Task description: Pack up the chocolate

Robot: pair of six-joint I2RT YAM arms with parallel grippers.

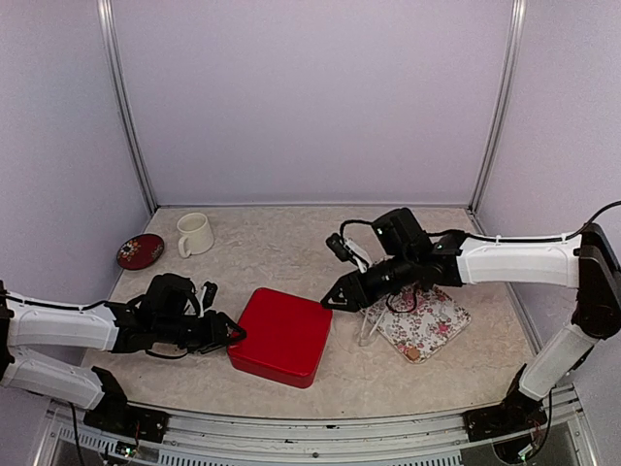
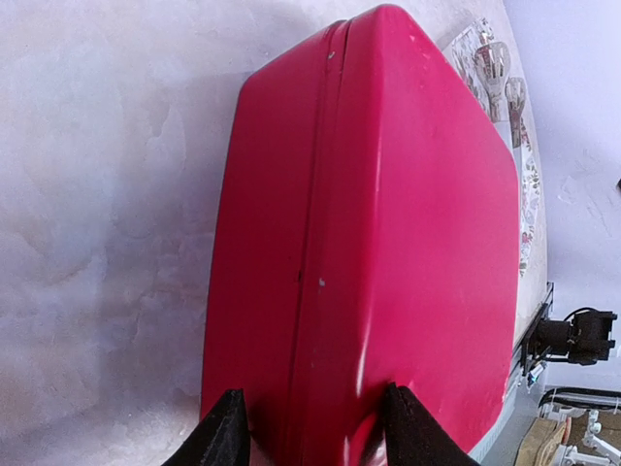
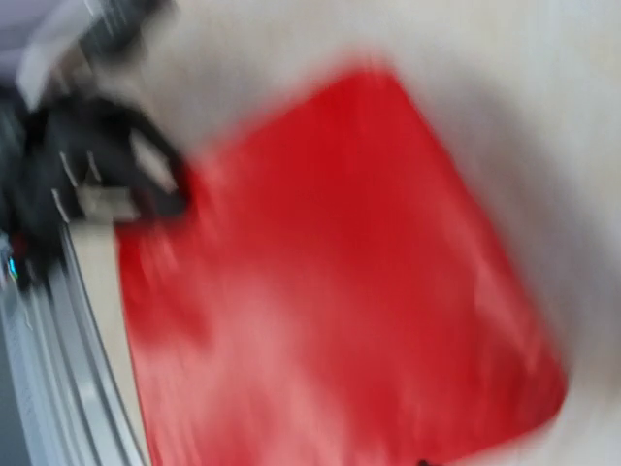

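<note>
Presently the red box (image 1: pixel 281 337) sits closed near the middle of the counter (image 1: pixel 281 238), its lid on, so nothing inside it shows. The left arm (image 1: pixel 68 325) lies low along the left side, and the left jaws meet the box at its left corner. In the left wrist view they stand partly apart and bracket the near edge of the box (image 2: pixel 388 243). One finger (image 2: pixel 225 435) is down by the side wall at counter level and the other finger (image 2: pixel 408 434) lies against the glossy lid. Whether they actually pinch the box I cannot tell. The right arm (image 1: pixel 514 260) extends in from the right, and the right jaws hang just beside the far right corner of the box, between it and the floral tray (image 1: pixel 441 320). The top view gives only a dark pointed tip there. The right wrist view is smeared by blur into little more than the red slab of the box (image 3: pixel 340 282), so I cannot tell how wide those jaws stand. Of the chocolate (image 1: pixel 412 354), one small tan piece is visible, lying on the floral tray close to its near corner, apart from both jaws. A white mug (image 1: pixel 194 233) stands at the far left of the counter, and a small round dark red dish (image 1: pixel 141 251) lies just to its left, near the wall.
</note>
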